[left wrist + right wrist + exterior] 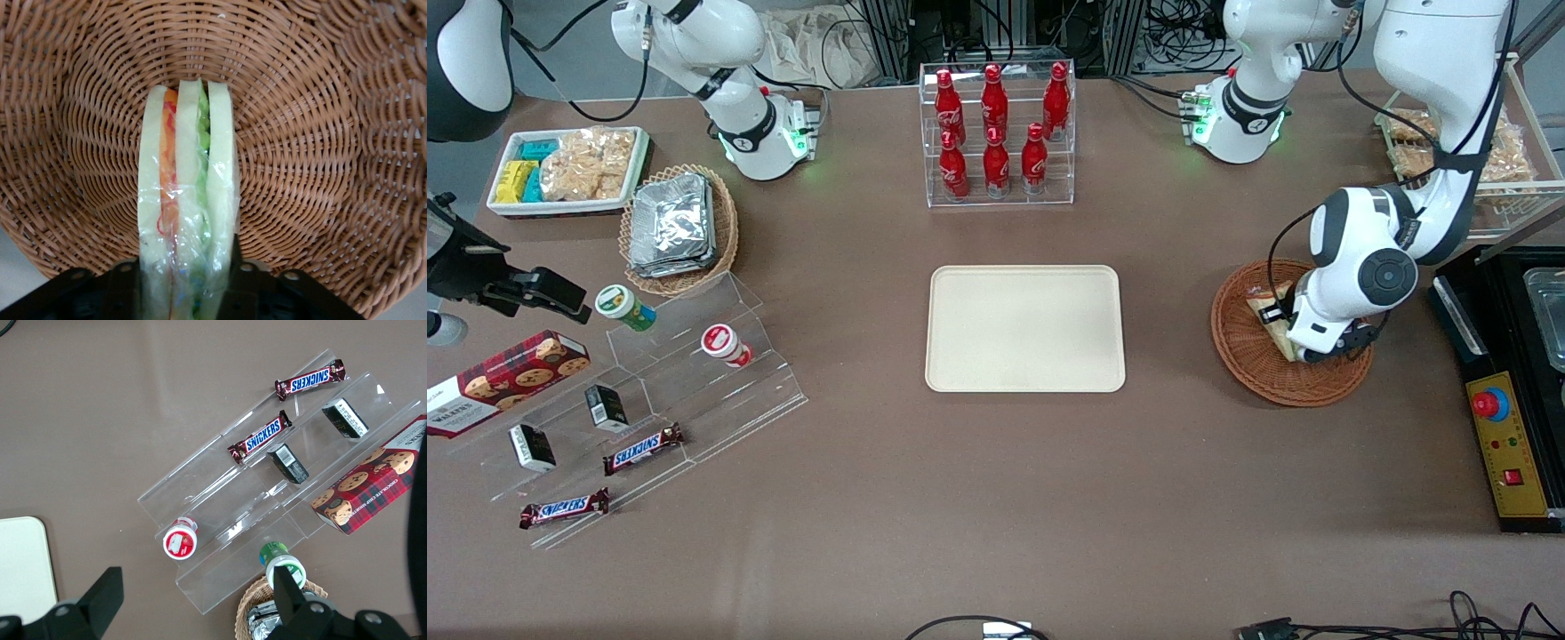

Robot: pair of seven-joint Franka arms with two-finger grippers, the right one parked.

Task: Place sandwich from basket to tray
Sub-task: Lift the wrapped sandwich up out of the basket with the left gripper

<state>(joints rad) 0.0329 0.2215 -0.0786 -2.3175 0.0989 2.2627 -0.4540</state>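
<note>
The sandwich [187,200], a clear-wrapped wedge with white bread and orange and green filling, stands on edge in the round brown wicker basket [300,133]. My left gripper [187,293] is down in the basket with a black finger [233,283] pressed against each bread face, shut on the sandwich. In the front view the gripper [1296,345] sits low over the basket [1240,356], toward the working arm's end of the table. The arm's wrist covers part of the sandwich [1267,311]. The cream tray [1024,329] lies bare at the table's middle, beside the basket.
A clear rack of red bottles [996,133] stands farther from the front camera than the tray. A black control box [1503,444] lies beside the basket near the table's end. A clear tiered stand [694,391] with snacks and a tan basket of foil packets [676,227] are toward the parked arm's end.
</note>
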